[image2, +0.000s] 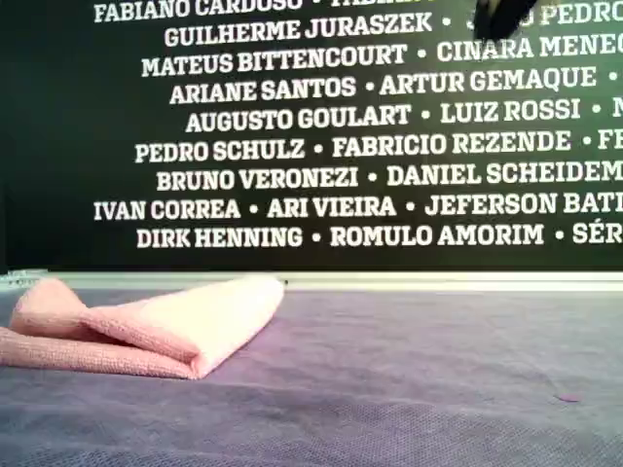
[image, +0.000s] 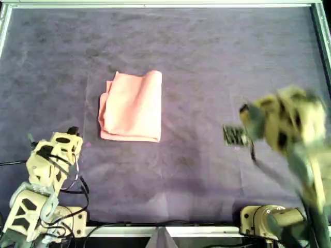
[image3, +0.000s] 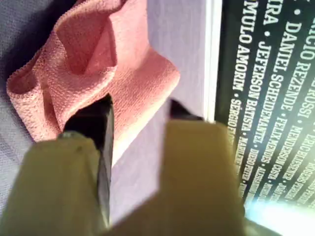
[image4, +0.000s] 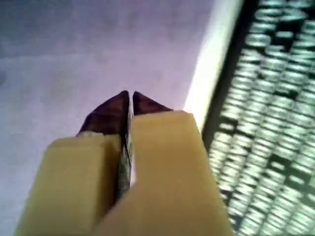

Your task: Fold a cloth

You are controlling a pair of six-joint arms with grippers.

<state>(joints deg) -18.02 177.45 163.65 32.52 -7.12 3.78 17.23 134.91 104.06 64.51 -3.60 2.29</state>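
The cloth [image: 132, 107] lies folded on the purple mat [image: 207, 62] covering the bench, left of centre in the overhead view, its slightly longer axis running toward the far edge. The left hand [image3: 138, 110] is released, empty. The right hand [image4: 129, 98] is clenched on nothing.

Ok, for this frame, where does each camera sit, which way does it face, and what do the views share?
Overhead: above the table, looking down on the purple mat, cloth and both arms.
Exterior: low at mat level, facing the name wall; hardly any robot shows.
Left wrist: on the left tool, open, facing the cloth.
Right wrist: on the right tool, shut, over bare mat.
Shared: overhead, exterior and left wrist all show the folded cloth.
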